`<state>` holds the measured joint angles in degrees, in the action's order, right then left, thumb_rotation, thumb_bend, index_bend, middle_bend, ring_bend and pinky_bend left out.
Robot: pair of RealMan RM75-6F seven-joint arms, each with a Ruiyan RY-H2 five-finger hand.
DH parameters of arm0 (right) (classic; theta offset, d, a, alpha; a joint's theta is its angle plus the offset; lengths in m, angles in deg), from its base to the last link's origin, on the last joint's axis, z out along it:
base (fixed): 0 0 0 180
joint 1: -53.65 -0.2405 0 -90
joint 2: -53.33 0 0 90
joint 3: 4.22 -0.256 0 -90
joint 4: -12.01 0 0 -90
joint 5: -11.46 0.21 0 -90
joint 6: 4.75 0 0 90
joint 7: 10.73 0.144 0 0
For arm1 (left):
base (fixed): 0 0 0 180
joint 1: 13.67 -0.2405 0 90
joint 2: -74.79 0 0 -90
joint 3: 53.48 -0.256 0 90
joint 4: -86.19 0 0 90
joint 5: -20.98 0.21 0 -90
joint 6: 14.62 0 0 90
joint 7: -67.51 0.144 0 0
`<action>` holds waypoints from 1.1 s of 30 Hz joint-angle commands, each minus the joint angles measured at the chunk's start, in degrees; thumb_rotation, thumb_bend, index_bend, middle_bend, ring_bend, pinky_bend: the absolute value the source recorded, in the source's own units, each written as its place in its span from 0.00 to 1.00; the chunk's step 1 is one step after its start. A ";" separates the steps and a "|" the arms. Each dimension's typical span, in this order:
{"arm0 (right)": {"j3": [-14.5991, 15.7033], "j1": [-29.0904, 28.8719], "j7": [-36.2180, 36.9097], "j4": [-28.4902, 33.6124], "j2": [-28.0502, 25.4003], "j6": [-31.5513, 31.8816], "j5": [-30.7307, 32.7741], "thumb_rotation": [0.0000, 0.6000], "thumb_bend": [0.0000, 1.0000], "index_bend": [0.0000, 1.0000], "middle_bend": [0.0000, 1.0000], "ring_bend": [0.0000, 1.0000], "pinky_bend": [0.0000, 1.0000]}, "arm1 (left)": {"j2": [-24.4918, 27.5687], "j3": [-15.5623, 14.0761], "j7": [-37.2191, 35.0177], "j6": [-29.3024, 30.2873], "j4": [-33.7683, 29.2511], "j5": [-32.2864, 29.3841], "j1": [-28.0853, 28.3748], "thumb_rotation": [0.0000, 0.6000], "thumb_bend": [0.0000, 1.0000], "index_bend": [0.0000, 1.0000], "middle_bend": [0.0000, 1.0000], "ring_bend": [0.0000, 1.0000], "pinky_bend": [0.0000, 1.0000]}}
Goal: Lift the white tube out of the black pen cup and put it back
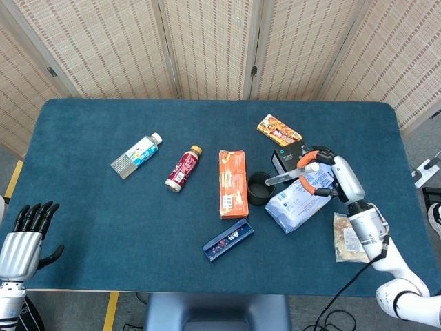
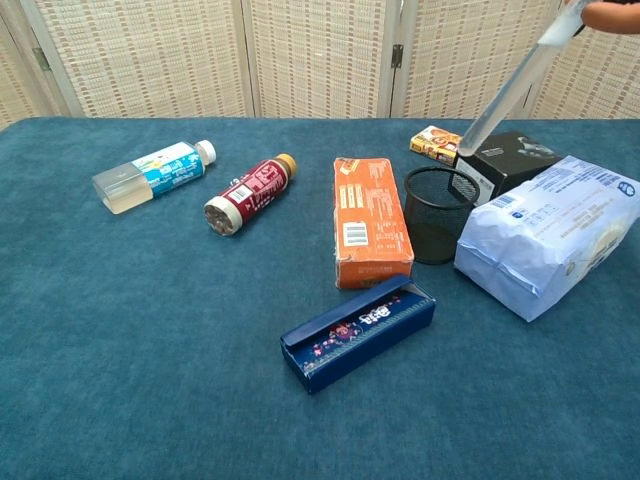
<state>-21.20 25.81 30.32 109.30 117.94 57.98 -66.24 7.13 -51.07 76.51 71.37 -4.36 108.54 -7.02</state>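
The black mesh pen cup (image 1: pixel 260 189) (image 2: pixel 438 214) stands upright beside the orange box. My right hand (image 1: pixel 324 176) (image 2: pixel 612 14) pinches the upper end of the white tube (image 1: pixel 284 177) (image 2: pixel 512 87) in the air. The tube slants down to the left, and its lower end hangs just above the cup's right rim, outside the cup. My left hand (image 1: pixel 24 234) hovers over the table's near left corner, fingers apart, holding nothing.
Around the cup lie an orange box (image 1: pixel 232 182), a black box (image 1: pixel 288 154), a white bag (image 1: pixel 298 202) and a snack pack (image 1: pixel 278 129). A blue pen case (image 1: pixel 228 239) sits in front. A red bottle (image 1: pixel 182 168) and clear bottle (image 1: pixel 136 155) lie to the left.
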 commanded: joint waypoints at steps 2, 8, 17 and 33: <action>0.96 0.17 -11.02 0.92 -3.23 -1.31 2.17 1.00 0.35 0.64 0.50 0.27 0.13 | -0.09 0.02 0.10 -0.04 -0.01 0.06 0.08 1.00 0.29 0.12 0.12 0.10 0.08; 1.71 -0.66 -31.04 -3.04 0.26 3.45 3.54 1.00 0.37 0.64 0.50 0.27 0.13 | -0.10 0.09 0.34 -0.07 -0.12 -0.04 0.12 1.00 0.29 0.12 0.12 0.10 0.08; 0.63 -0.92 -28.83 -0.18 0.74 2.35 5.78 1.00 0.37 0.64 0.49 0.27 0.13 | -0.18 0.05 0.60 -0.21 -0.23 -0.28 0.10 1.00 0.29 0.12 0.12 0.10 0.08; -0.64 0.24 0.89 5.07 -8.19 -8.11 2.83 1.00 0.37 0.64 0.49 0.27 0.13 | -0.45 -0.05 0.56 -0.45 -0.09 -0.06 0.32 1.00 0.29 0.12 0.12 0.10 0.08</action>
<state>-21.84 25.83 32.04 113.73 112.13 52.23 -62.37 6.68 -51.12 77.07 70.92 -4.45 108.48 -6.70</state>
